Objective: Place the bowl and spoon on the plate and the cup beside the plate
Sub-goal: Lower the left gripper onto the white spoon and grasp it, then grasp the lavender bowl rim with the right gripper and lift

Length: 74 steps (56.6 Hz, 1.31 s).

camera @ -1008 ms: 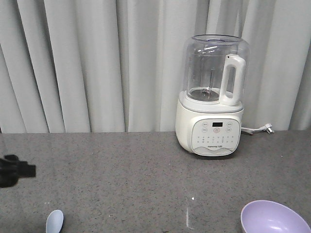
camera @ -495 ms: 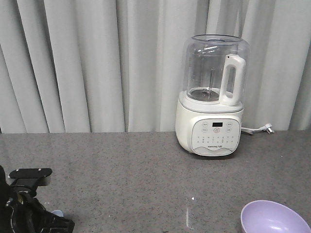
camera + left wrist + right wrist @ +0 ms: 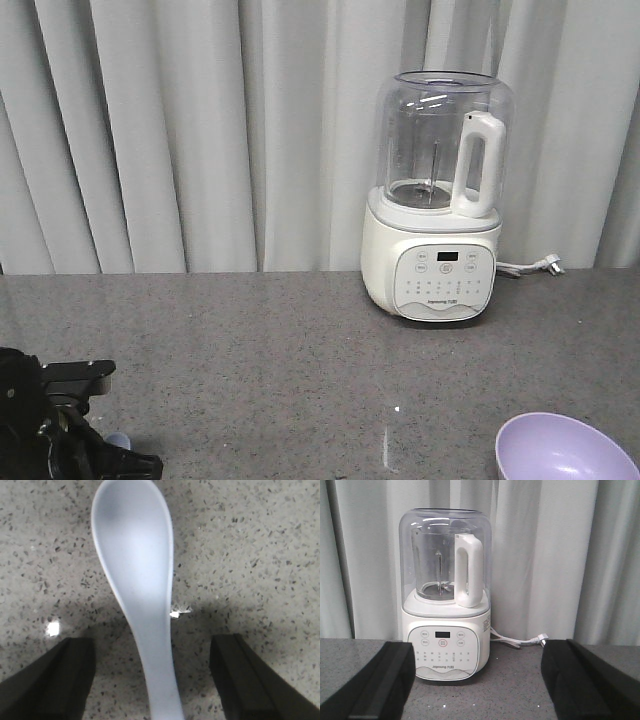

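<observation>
One short pale blue-white plastic spoon [image 3: 137, 580] lies flat on the speckled grey stone table [image 3: 260, 555]. In the left wrist view its rounded scoop faces up and points away from the camera. Its handle runs back toward the camera, down the middle of the gap between the left jaws. These jaws stand wide apart, with one dark finger [image 3: 47, 680] on each side of the handle. Grey table shows between each finger and the spoon, so neither touches it. Their shadow falls across the table just ahead of the tips.

In the front view the black left arm [image 3: 50, 430] sits low over the table's near left corner, bent down. A pale sliver of the spoon shows just beside it.

A broad stretch of table separates this arm from the small round lavender-purple plastic bowl [image 3: 565, 450] at the near right, which is cut by the picture's lower edge. At the back, the white blender with a clear jug [image 3: 435, 200] stands near the pleated grey-white curtain [image 3: 180, 130], with its plug [image 3: 547, 264] lying to one side.

Seen from the right wrist, the right jaws are also apart, holding nothing and facing the blender from well back.
</observation>
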### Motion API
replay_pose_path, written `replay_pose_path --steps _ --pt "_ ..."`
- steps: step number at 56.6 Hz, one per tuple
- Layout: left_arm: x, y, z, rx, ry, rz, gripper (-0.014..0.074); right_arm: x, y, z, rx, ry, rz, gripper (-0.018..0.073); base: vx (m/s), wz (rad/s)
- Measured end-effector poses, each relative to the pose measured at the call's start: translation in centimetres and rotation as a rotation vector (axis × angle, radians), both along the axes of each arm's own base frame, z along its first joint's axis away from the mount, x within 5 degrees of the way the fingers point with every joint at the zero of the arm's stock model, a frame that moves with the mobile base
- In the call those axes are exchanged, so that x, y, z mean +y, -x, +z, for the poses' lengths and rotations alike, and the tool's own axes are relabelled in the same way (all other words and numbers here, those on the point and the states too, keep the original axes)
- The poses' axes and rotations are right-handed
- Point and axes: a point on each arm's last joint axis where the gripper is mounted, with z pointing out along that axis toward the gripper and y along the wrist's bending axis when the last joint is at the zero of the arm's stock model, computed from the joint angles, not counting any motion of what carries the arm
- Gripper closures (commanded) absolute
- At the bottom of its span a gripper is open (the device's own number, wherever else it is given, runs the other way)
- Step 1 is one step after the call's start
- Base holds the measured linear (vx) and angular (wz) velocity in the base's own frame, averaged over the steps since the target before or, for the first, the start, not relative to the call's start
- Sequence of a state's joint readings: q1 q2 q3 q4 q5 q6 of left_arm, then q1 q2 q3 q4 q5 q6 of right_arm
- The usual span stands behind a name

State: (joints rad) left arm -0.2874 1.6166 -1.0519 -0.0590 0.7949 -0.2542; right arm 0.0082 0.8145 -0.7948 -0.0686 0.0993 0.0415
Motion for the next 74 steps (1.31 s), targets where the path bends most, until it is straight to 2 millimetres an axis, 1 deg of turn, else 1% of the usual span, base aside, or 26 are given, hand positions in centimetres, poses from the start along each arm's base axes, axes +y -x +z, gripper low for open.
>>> replay_pose_path --steps 4,7,14,23,26,30,38,45,50,60,68,74 --pt "0.0 -0.1 -0.2 0.001 -0.002 0.003 0.0048 0.0 0.0 0.0 0.0 0.0 0.0 -0.0004 0.0 0.0" --pt "0.0 -0.2 -0.2 0.002 -0.005 0.003 0.008 0.0 0.0 0.0 0.0 0.0 0.0 -0.0004 0.0 0.0" --pt "0.0 -0.3 -0.4 0.003 -0.012 0.0 0.0199 0.0 0.0 0.0 0.002 0.001 0.0 -0.0004 0.0 0.0" --pt "0.0 -0.5 -0.6 0.004 -0.024 -0.006 0.0412 0.0 0.0 0.0 0.002 0.001 0.0 -0.0004 0.0 0.0" --pt "0.0 -0.6 -0.6 0.003 -0.025 -0.009 0.0504 0.0 0.0 0.0 0.002 0.001 0.0 -0.0004 0.0 0.0" --pt "0.0 -0.6 -0.6 0.002 -0.029 -0.02 0.0603 0.0 0.0 0.0 0.002 0.001 0.0 -0.0004 0.0 0.0" --pt "0.0 -0.6 -0.6 0.0 -0.036 -0.046 0.0604 0.0 0.0 -0.1 0.01 0.001 -0.001 -0.0004 0.0 0.0" --pt "0.0 -0.3 0.0 -0.013 -0.026 -0.06 0.0602 0.0 0.0 -0.4 0.039 0.001 -0.003 -0.0004 0.0 0.0" --pt "0.1 0.2 1.6 -0.065 -0.009 -0.064 0.0601 0.0 0.0 -0.5 0.052 0.001 -0.004 -0.0004 0.0 0.0" --pt "0.6 2.0 6.8 -0.245 0.026 -0.086 0.0599 -0.1 0.1 -0.8 0.087 0.002 -0.006 -0.0004 0.0 0.0" --pt "1.3 4.2 10.8 -0.384 0.049 -0.106 0.0599 -0.1 0.2 -2.0 0.228 -0.008 -0.017 -0.0004 0.0 0.0" --pt "1.8 5.9 12.9 -0.465 0.061 -0.116 0.0599 -0.2 -0.1 -3.4 0.386 -0.047 -0.038 -0.0004 0.0 0.0"
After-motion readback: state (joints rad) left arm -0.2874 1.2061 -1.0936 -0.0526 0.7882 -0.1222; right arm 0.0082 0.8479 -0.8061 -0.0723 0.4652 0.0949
